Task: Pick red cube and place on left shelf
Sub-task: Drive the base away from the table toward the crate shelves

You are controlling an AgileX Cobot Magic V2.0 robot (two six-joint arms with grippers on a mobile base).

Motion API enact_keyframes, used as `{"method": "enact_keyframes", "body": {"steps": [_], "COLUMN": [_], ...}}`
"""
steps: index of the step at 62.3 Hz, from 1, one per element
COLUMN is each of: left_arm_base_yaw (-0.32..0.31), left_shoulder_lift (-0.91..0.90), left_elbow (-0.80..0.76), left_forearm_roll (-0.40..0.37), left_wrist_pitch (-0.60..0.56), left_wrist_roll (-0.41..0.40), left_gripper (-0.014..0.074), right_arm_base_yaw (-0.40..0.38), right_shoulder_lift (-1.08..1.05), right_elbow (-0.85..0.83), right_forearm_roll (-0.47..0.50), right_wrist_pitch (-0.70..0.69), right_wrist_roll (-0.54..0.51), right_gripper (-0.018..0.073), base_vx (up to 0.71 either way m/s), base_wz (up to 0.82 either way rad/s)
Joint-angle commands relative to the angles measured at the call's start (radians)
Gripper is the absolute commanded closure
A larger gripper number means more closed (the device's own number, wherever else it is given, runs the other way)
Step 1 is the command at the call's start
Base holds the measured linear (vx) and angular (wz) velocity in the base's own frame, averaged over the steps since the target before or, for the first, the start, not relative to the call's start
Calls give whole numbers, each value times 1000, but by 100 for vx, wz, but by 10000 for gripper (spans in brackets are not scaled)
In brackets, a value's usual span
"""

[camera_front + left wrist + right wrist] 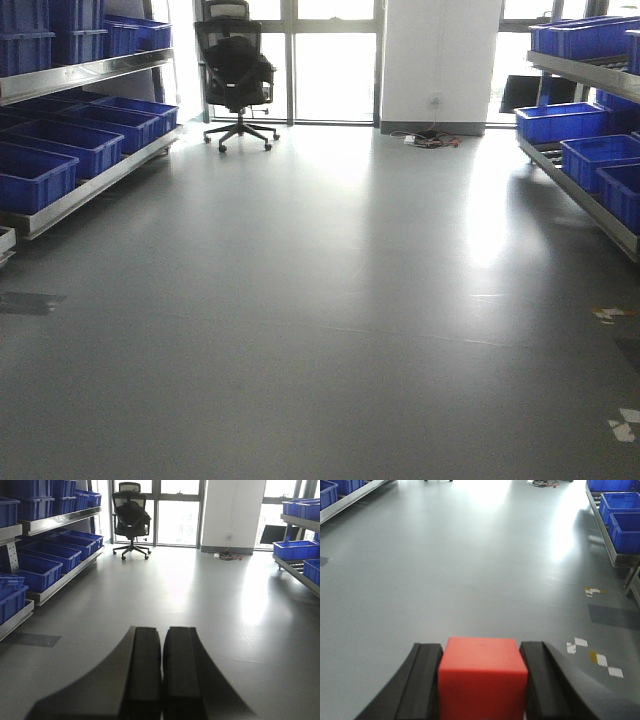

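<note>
The red cube [482, 677] fills the bottom middle of the right wrist view, clamped between the two black fingers of my right gripper [481, 652], which is shut on it above the grey floor. My left gripper [162, 637] has its two black pads pressed together with nothing between them. The left shelf [85, 75] is a steel rack along the left wall, holding rows of blue crates [40, 170]; it also shows in the left wrist view as the left shelf [55, 522]. Neither gripper appears in the front view.
A black office chair [237, 75] stands at the far window. A second steel rack with blue crates [590, 150] lines the right wall. Cables [432, 138] lie by the white pillar. Tape marks [600, 657] dot the grey floor at the right.
</note>
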Motion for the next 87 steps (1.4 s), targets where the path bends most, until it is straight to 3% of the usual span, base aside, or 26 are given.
{"method": "enact_keyframes", "body": {"steps": [1, 87], "left_arm_base_yaw": [-1, -1], "left_shoulder_lift": [-14, -14], "left_elbow": [24, 24], "left_forearm_roll": [-2, -2], "left_wrist_pitch": [-90, -90], "left_wrist_roll": [-7, -7], "left_gripper": [495, 495], "right_arm_base_yaw": [-1, -1], "right_shoulder_lift": [12, 12], "right_elbow": [-29, -29], "right_forearm_roll": [-29, -29], "right_wrist_pitch": [-81, -81], "right_wrist_roll": [-7, -7], "right_gripper": [507, 507], "base_vx": [58, 58], "base_wz": [-2, 29]}}
